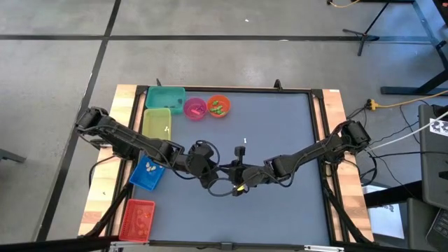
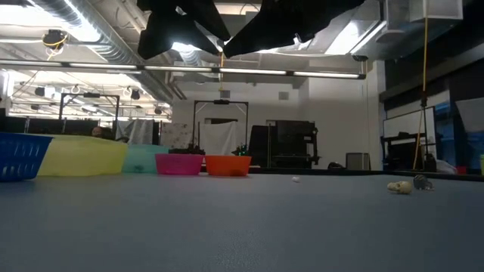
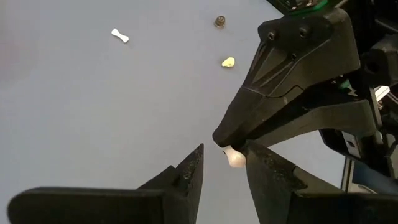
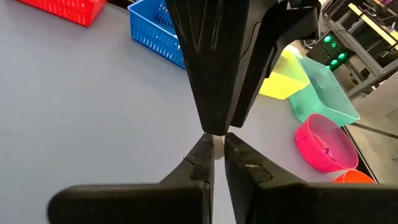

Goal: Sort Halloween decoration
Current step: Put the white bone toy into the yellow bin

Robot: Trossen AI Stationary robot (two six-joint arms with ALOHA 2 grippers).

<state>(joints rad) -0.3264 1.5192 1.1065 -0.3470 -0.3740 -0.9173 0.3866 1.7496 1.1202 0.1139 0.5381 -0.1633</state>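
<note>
Your two grippers meet mid-air, well clear of the blue basket [image 4: 152, 28]: the right gripper [image 3: 231, 147] has its jaws clamped on a tiny white trinket [image 3: 234, 157], while the left gripper [image 3: 224, 171] holds its jaws apart around it, likely for a handover. I can read no writing anywhere.

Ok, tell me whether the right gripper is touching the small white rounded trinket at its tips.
Touching. The left wrist view shows the right gripper with its tips closed on the small white trinket, with no gap between them.
</note>
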